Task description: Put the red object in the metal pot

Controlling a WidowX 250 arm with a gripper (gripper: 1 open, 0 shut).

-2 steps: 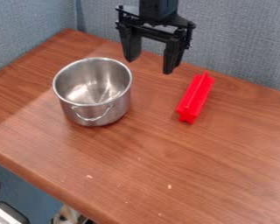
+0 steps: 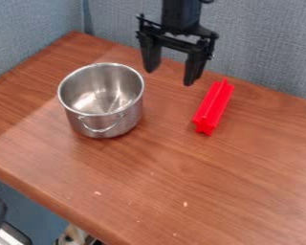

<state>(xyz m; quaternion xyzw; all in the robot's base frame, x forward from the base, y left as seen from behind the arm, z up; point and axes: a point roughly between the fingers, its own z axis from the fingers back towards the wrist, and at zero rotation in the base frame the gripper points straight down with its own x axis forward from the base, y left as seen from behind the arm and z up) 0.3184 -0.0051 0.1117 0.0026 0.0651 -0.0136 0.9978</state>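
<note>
Red object point(image 2: 213, 106) lying untouched on table point(image 2: 156, 182) right of empty pot point(image 2: 100, 99), gripper point(image 2: 174, 68) hovering just behind with jaws spread, approach step apparently underway, descent and grasp judged next.

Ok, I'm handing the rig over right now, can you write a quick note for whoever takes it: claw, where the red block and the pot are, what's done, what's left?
Claw: open, empty, pointing down, hanging above the table behind the two things, closer to the red block than to the pot.
Red block: lying flat on the wooden table, to the right of the pot, not touching it.
Metal pot: upright on the table, left of centre, empty, loop handle facing the camera.
Done: nothing yet; the block has not been grasped.
Left: bring the claw down over the block, close on it, lift, carry it over the pot and release it inside.
</note>
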